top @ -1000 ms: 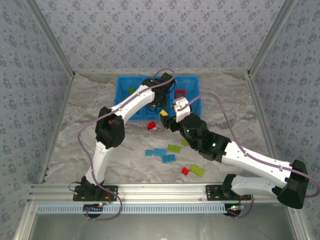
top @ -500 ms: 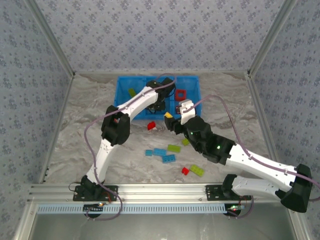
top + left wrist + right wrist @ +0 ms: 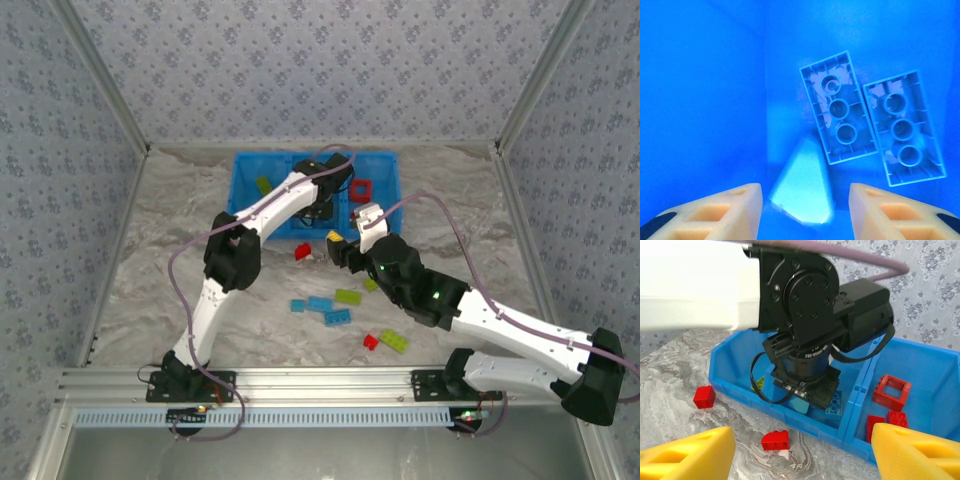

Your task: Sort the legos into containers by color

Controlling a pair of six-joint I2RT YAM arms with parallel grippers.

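Observation:
The containers are three compartments of a blue bin [image 3: 245, 196]. My left gripper [image 3: 318, 212] hangs in the middle compartment, open, and a light blue wedge lego [image 3: 802, 187] lies free between its fingers [image 3: 720, 210]. Two light blue legos [image 3: 837, 107] [image 3: 902, 127] lie upside down beside it. The right compartment holds a red frame [image 3: 891, 390] and red bricks [image 3: 875, 425]. A lime lego [image 3: 264, 184] sits in the left one. My right gripper [image 3: 802, 455] is open and holds nothing, just in front of the bin above a red lego [image 3: 775, 440].
Loose on the table lie light blue legos [image 3: 320, 303], lime ones [image 3: 348, 296] [image 3: 393, 341] and small red ones [image 3: 370, 342] [image 3: 704, 396]. The left arm's wrist [image 3: 810, 305] fills the space over the bin's middle, close ahead of my right gripper.
The left gripper moved a little right over the middle compartment, then opened and let go of the light blue wedge. The right gripper sank slightly and stayed open.

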